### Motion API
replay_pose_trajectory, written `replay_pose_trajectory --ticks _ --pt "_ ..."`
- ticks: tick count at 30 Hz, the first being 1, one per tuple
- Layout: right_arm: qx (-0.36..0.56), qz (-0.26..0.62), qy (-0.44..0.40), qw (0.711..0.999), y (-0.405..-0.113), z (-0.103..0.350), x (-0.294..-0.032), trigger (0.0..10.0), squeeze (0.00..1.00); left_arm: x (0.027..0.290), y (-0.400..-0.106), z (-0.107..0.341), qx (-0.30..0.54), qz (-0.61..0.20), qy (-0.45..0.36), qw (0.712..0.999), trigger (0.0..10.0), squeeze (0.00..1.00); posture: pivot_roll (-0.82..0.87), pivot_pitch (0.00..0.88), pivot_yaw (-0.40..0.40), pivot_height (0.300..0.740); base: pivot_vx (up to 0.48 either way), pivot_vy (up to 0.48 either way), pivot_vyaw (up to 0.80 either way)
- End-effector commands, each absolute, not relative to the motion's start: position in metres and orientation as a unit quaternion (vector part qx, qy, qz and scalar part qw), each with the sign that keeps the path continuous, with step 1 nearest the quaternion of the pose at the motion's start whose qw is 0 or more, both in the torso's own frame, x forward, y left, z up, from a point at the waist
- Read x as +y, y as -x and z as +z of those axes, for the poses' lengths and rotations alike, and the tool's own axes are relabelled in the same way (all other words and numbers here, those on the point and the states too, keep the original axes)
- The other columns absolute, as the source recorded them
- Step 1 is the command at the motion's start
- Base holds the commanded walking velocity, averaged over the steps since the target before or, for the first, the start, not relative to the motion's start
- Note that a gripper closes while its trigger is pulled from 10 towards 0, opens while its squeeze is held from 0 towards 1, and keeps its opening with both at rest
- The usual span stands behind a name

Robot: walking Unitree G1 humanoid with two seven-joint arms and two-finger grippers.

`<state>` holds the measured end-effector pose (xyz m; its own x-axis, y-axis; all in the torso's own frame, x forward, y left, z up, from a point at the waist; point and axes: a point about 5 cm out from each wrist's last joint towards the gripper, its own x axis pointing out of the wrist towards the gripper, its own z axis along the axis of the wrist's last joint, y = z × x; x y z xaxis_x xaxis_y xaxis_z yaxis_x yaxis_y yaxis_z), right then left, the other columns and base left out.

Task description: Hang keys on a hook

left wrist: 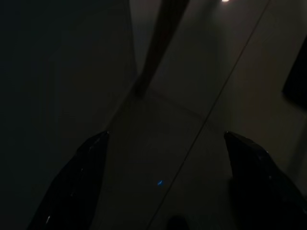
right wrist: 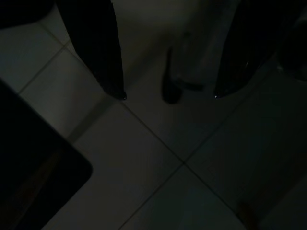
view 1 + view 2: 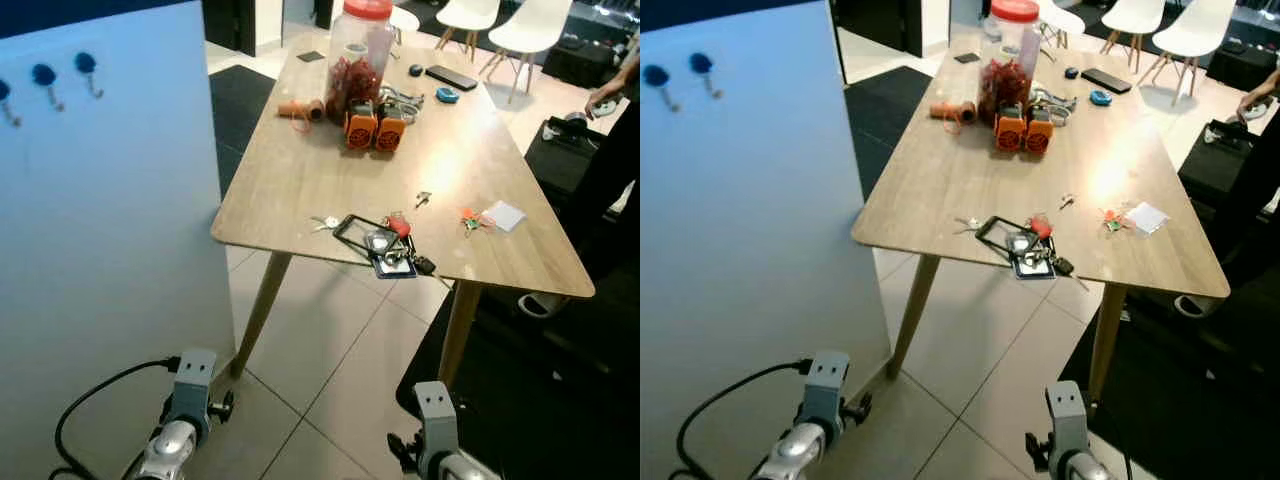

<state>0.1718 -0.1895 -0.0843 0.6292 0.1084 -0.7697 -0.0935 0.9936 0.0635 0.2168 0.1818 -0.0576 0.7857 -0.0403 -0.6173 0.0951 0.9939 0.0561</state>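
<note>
On my far left stands a pale blue board [image 3: 110,200] with three blue hooks [image 3: 86,66] near its top edge. To its right is a wooden table [image 3: 300,170] on a tiled floor. The keys [image 3: 392,250] lie in a bunch near the table's front edge, with smaller keys [image 3: 472,218] and a white card [image 3: 504,215] further right. A jar with a red lid [image 3: 360,55] stands toward the far end. My left gripper [image 1: 165,158] hangs low above the floor, fingers apart, holding nothing. My right gripper [image 2: 168,91] hangs the same way, fingers spread and empty.
</note>
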Motion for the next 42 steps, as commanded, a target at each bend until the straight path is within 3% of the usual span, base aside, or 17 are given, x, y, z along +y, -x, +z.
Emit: replay_pose_trajectory --ticks 1,22,42 --pt "0.422 0.064 -0.006 0.904 -0.1775 -0.0821 -0.1862 10.0 0.0 0.1831 -0.2117 -0.0595 0.322 -0.027 -0.038 0.946 10.0 0.0 0.07 0.022 -0.082 0.74 0.0 0.0 0.0" --pt "0.428 0.077 -0.006 0.9 -0.1733 -0.0845 -0.181 10.0 0.0 0.1884 -0.2065 -0.0599 0.314 -0.041 -0.047 0.947 10.0 0.0 0.07 0.014 -0.082 0.74 0.0 0.0 0.0" --pt "0.432 0.081 -0.005 0.898 -0.1708 -0.0856 -0.181 10.0 0.0 0.1865 -0.2094 -0.0585 0.311 -0.051 -0.038 0.948 10.0 0.0 0.08 0.012 -0.082 0.74 0.0 -0.346 0.0"
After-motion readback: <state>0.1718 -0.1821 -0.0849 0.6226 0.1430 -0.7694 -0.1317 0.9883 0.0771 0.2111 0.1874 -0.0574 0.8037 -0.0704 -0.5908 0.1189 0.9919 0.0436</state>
